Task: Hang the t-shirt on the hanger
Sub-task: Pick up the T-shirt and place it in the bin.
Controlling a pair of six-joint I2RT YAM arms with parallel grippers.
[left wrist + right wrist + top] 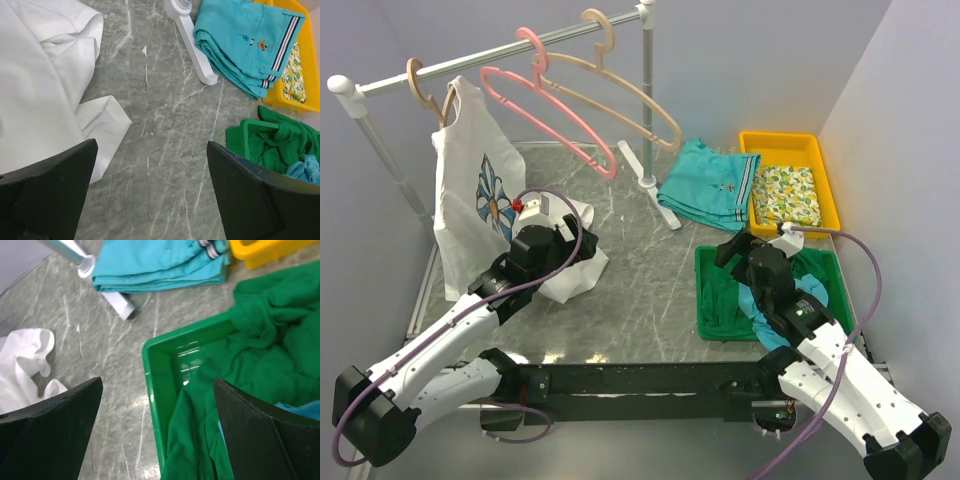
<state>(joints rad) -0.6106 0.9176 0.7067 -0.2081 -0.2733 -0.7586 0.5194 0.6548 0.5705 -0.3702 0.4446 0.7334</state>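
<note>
The turquoise-blue t-shirt (pixel 758 305) lies crumpled in the green tray (pixel 703 300), on top of a green garment (pixel 725 290). A corner of it shows in the left wrist view (pixel 306 167). The pink hanger (pixel 550 110) hangs by its hook on the white rail (pixel 490 62). My right gripper (pixel 735 247) is open and empty, above the tray's left rim (pixel 152 390). In its own view the right gripper (pixel 158 381) has jaws wide apart. My left gripper (pixel 565 240) is open and empty over a white cloth (pixel 575 272). In its own view the left gripper (pixel 152 145) is above bare table.
A white flower-print top (pixel 480 190) hangs on a beige hanger; a second beige hanger (pixel 620 90) hangs beside the pink one. The rail's post and foot (pixel 647 170) stand mid-table. A folded teal garment (pixel 705 185) and a yellow tray (pixel 820 150) are at back right.
</note>
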